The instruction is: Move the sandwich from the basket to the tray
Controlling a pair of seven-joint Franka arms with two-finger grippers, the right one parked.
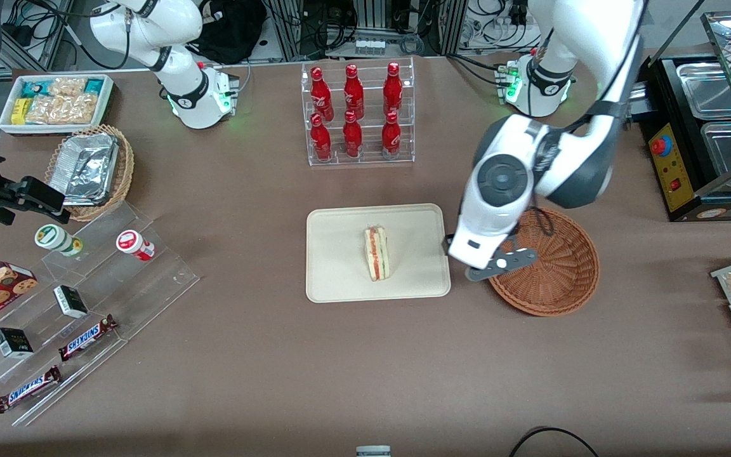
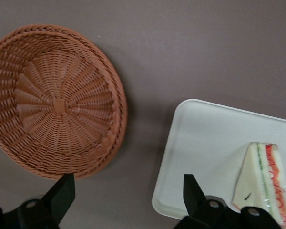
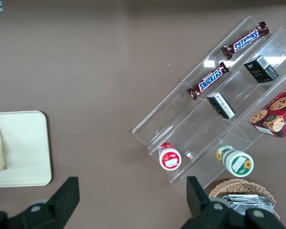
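Sandwich [image 1: 377,254]: lying mid-tray [image 1: 340,282], apparently delivered.
Basket [image 1: 562,279]: empty, beside the tray.
Gripper [image 1: 467,257]: fingers spread, holding nothing, between tray and basket; likely released.

A matt brown cloth-like surface is seen on the table [image 1: 340,368]. The basket [image 1: 562,279] is woven of reddish-brown wicker, rough and ribbed. The tray [image 1: 340,279] is shown as smooth, matt cream plastic. The sandwich [image 1: 377,254] is wrapped in glossy clear film. The gripper [image 2: 126,200], poised above the table between basket and tray, is formed with matt black plastic fingers [image 2: 62,193], spread wide apart. The bottle rack [image 1: 360,155] is made of clear glossy acrylic.
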